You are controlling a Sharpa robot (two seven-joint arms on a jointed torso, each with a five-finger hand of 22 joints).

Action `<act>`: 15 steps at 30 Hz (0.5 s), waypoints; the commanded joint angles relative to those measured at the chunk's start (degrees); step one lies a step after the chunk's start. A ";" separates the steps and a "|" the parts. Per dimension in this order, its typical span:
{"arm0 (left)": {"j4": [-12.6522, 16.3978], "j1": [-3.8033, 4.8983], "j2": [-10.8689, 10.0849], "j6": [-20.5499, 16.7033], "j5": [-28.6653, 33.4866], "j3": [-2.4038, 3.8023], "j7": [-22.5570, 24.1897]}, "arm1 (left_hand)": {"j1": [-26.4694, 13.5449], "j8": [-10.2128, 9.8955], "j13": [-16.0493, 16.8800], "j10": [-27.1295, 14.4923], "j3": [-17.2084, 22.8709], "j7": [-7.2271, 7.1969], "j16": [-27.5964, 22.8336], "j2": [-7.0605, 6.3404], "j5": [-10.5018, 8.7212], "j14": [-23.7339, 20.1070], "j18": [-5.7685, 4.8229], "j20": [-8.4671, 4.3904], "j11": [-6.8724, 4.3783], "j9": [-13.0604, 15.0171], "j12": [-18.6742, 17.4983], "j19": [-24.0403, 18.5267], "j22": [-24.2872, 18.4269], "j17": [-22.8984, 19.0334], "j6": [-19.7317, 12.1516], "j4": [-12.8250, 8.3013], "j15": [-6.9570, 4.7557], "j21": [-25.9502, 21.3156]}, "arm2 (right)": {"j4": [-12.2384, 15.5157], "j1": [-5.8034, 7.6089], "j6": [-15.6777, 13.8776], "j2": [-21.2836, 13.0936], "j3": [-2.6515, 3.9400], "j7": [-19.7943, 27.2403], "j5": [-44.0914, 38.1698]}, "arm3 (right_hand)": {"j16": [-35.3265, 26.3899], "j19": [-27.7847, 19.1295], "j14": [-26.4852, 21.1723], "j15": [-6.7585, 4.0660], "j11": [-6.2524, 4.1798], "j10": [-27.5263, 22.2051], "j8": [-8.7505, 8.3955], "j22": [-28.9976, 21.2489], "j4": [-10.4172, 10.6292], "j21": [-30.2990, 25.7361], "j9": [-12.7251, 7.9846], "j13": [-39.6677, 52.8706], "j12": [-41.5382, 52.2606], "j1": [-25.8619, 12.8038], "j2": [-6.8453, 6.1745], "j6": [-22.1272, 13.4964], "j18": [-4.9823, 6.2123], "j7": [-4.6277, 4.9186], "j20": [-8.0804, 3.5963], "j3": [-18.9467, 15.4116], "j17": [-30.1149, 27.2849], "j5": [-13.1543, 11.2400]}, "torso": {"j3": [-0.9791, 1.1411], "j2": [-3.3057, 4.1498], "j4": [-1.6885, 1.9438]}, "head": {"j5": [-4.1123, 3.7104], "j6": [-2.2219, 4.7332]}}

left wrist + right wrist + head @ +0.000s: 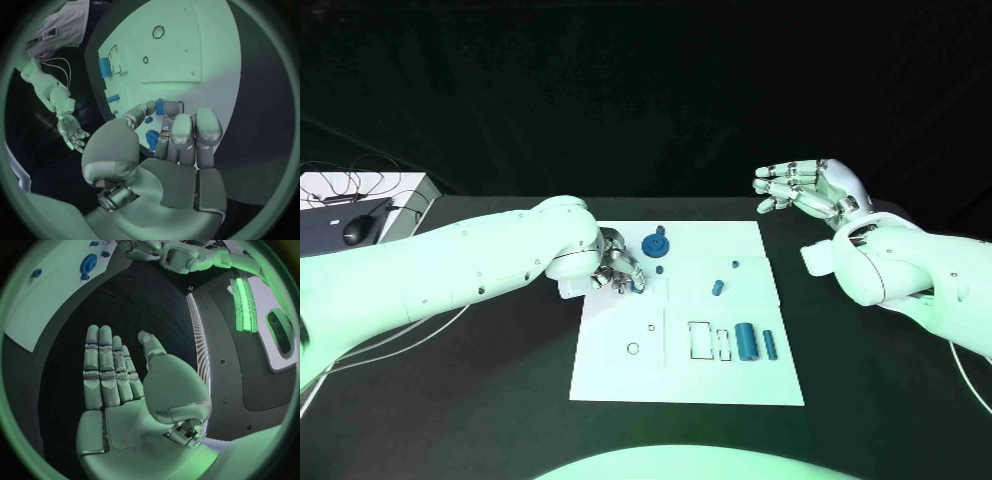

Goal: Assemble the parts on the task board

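The white task board lies mid-table. My left hand rests over its far left part, and its thumb and fingertips pinch a small blue part just above the board. A blue gear and a tiny blue piece lie just beside that hand. Two small blue pieces sit mid-board, and two blue cylinders lie near the right edge. My right hand hovers partly open beyond the board's far right corner, holding nothing.
Rectangular slots and small round holes mark the board's near half. A white box with a black device and cables sits at the table's far left corner. Dark table surface surrounds the board.
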 commanded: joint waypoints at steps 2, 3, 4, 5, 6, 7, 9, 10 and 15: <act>-0.27 -0.09 0.32 1.21 0.04 -0.04 0.15 | 0.08 0.19 0.13 2.89 6.80 -2.93 0.22 0.57 0.14 -0.06 -0.45 -0.41 -2.36 0.06 -0.14 -0.17 0.01 -0.15 3.24 -6.62 -0.45 -0.33 | -0.01 0.03 1.09 0.06 0.03 0.72 0.32 | 0.21 -0.33 -0.40 0.01 -0.02 -0.56 0.11 -0.08 -0.21 0.20 0.09 -0.07 -0.02 0.47 0.18 -0.02 -0.68 -0.05 -0.09 0.24 0.00 0.28 | 0.00 0.01 -0.04 | 0.14 -0.04; -0.33 -0.09 0.40 1.20 0.06 -0.05 0.15 | 0.08 0.19 0.13 2.89 6.80 -2.93 0.22 0.57 0.14 -0.06 -0.45 -0.41 -2.36 0.06 -0.14 -0.17 0.01 -0.15 3.24 -6.62 -0.45 -0.33 | -0.01 0.03 1.15 0.08 0.03 0.70 0.32 | 0.19 -0.42 -0.46 0.03 0.00 -0.58 0.13 -0.22 -0.22 0.28 0.10 -0.07 -0.05 0.46 0.18 -0.02 -0.70 -0.04 -0.07 0.28 -0.03 0.34 | 0.00 0.01 -0.05 | 0.16 -0.07; -0.37 -0.09 0.45 1.19 0.07 -0.05 0.15 | 0.08 0.19 0.13 2.89 6.80 -2.93 0.22 0.57 0.14 -0.06 -0.45 -0.41 -2.36 0.06 -0.14 -0.17 0.01 -0.15 3.24 -6.62 -0.45 -0.33 | -0.01 0.03 1.19 0.09 0.03 0.70 0.32 | 0.11 -0.56 -0.62 0.09 0.05 -0.68 0.11 -0.32 -0.23 0.26 0.09 -0.08 -0.14 0.45 0.17 -0.08 -0.72 0.00 -0.02 0.28 -0.08 0.31 | 0.00 0.00 -0.05 | 0.17 -0.14; -0.44 -0.09 0.53 1.19 0.08 -0.05 0.15 | 0.08 0.19 0.13 2.89 6.80 -2.93 0.22 0.57 0.14 -0.06 -0.45 -0.41 -2.36 0.06 -0.14 -0.17 0.01 -0.15 3.24 -6.62 -0.45 -0.33 | -0.01 0.03 1.25 0.11 0.03 0.68 0.32 | -0.13 -0.86 -1.11 0.25 0.15 -0.86 0.08 -0.46 -0.23 0.16 0.08 -0.11 -0.30 0.44 0.17 -0.14 -0.79 0.05 0.09 0.31 -0.20 0.30 | 0.00 0.00 -0.05 | 0.18 -0.10; -0.52 -0.09 0.60 1.18 0.06 -0.05 0.15 | 0.11 0.14 0.16 2.85 6.75 -2.91 0.21 0.65 0.08 -0.06 -0.45 -0.40 -2.35 0.08 -0.17 -0.16 0.06 -0.20 3.23 -6.61 -0.45 -0.32 | -0.01 0.03 1.33 0.14 0.03 0.67 0.32 | -0.22 -1.16 -1.42 0.37 0.22 -0.98 0.07 -0.62 -0.24 0.07 0.07 -0.11 -0.48 0.43 0.16 -0.17 -0.82 0.09 0.20 0.33 -0.27 0.33 | 0.03 -0.02 -0.04 | 0.18 -0.04; -0.58 -0.09 0.66 1.18 0.03 -0.05 0.15 | 0.11 0.14 0.16 2.85 6.75 -2.91 0.21 0.65 0.08 -0.06 -0.45 -0.40 -2.35 0.08 -0.17 -0.16 0.06 -0.20 3.23 -6.61 -0.45 -0.32 | -0.01 0.03 1.38 0.16 0.03 0.66 0.33 | -0.26 -1.49 -1.82 0.50 0.30 -1.08 0.05 -0.78 -0.26 -0.05 0.07 -0.13 -0.65 0.44 0.16 -0.23 -0.88 0.13 0.33 0.36 -0.38 0.33 | 0.04 -0.03 -0.04 | 0.18 -0.02; -0.69 -0.09 0.74 1.16 -0.02 -0.05 0.15 | 0.11 0.14 0.16 2.85 6.75 -2.91 0.21 0.65 0.08 -0.06 -0.45 -0.40 -2.35 0.08 -0.17 -0.16 0.06 -0.20 3.23 -6.61 -0.45 -0.32 | -0.02 0.03 1.46 0.19 0.03 0.65 0.33 | 0.70 -1.91 -2.43 0.58 0.38 -0.98 0.02 -1.20 -0.34 0.07 0.06 -0.12 -1.09 0.43 0.11 -0.29 -0.89 0.16 0.47 0.45 -0.74 0.33 | 0.05 -0.04 -0.07 | 0.18 -0.03; -0.75 -0.09 0.79 1.14 -0.04 -0.05 0.15 | 0.11 0.14 0.16 2.85 6.75 -2.91 0.21 0.65 0.08 -0.06 -0.45 -0.40 -2.35 0.08 -0.17 -0.16 0.06 -0.20 3.23 -6.61 -0.45 -0.32 | -0.02 0.03 1.49 0.20 0.03 0.63 0.33 | 1.80 -2.18 -3.01 0.62 0.43 -0.78 0.01 -1.62 -0.44 0.33 0.05 -0.10 -1.46 0.42 0.07 -0.32 -0.86 0.13 0.53 0.56 -1.18 0.34 | 0.05 -0.04 -0.07 | 0.15 -0.03; -0.92 -0.09 1.00 1.32 -0.06 -0.06 0.14 | 0.12 0.00 0.25 2.99 5.91 -3.04 0.32 0.95 -0.18 -0.05 -0.46 -0.34 -2.38 0.11 -0.19 -0.12 0.14 -0.23 3.41 -6.36 -0.43 -0.35 | 0.07 0.03 1.60 0.18 0.03 0.58 0.32 | 3.09 -2.39 -3.82 0.68 0.41 -0.83 0.04 -2.32 -0.49 1.09 0.07 -0.13 -1.76 0.31 0.08 -0.29 -0.90 0.19 0.57 0.74 -2.18 0.63 | 0.05 0.01 -0.06 | 0.14 -0.05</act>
